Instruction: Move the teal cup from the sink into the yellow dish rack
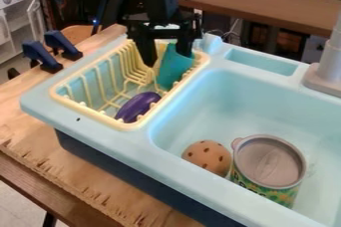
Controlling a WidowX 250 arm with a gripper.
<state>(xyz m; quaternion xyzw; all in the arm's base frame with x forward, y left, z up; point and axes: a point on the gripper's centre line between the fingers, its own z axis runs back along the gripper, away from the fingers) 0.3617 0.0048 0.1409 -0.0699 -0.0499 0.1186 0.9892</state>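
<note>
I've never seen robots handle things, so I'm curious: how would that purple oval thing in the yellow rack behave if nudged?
The purple oval thing would probably roll or slide, as it is rounded and elongated. The yellow rack has raised sides, so it likely wouldn't get far. Its smooth, slightly glossy surface suggests it may be slippery.

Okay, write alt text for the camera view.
A black robot gripper hangs at a teal cup in a yellow dish rack holding a purple oval toy; a dark-spotted brown ball and lidded can sit in the light-blue toy sink.
</note>
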